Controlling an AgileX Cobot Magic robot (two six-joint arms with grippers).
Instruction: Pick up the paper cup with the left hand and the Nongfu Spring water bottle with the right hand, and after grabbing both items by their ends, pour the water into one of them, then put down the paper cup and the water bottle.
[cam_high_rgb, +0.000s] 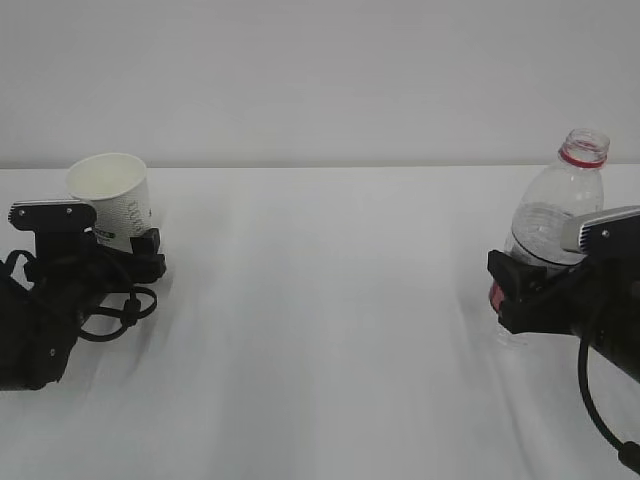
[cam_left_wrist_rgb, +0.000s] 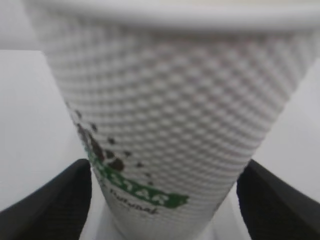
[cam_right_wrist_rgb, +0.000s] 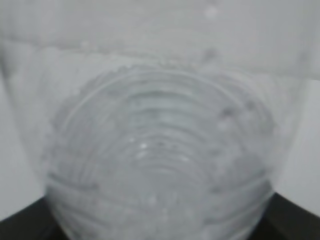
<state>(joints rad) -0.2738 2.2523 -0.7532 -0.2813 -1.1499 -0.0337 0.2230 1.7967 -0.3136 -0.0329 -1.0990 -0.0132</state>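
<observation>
Left tool (cam_high_rgb: 122, 243) sits low, jaws spread; right tool sits higher, jaws closed on the bottle.

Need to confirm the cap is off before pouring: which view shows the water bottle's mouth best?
The exterior view: the Nongfu Spring water bottle shows its red neck ring and open, uncapped mouth, tilted slightly. The right wrist view shows only its blurred ribbed body between the right hand's fingers. The left wrist view shows only the paper cup.

light: bright, even | shadows: faint | wrist views: blurred

Small white dimpled paper cup (cam_left_wrist_rgb: 170, 125) bears green-and-dark printing; tall clear ribbed plastic bottle (cam_high_rgb: 556, 215) has a red neck ring; white desk (cam_high_rgb: 320, 330).
</observation>
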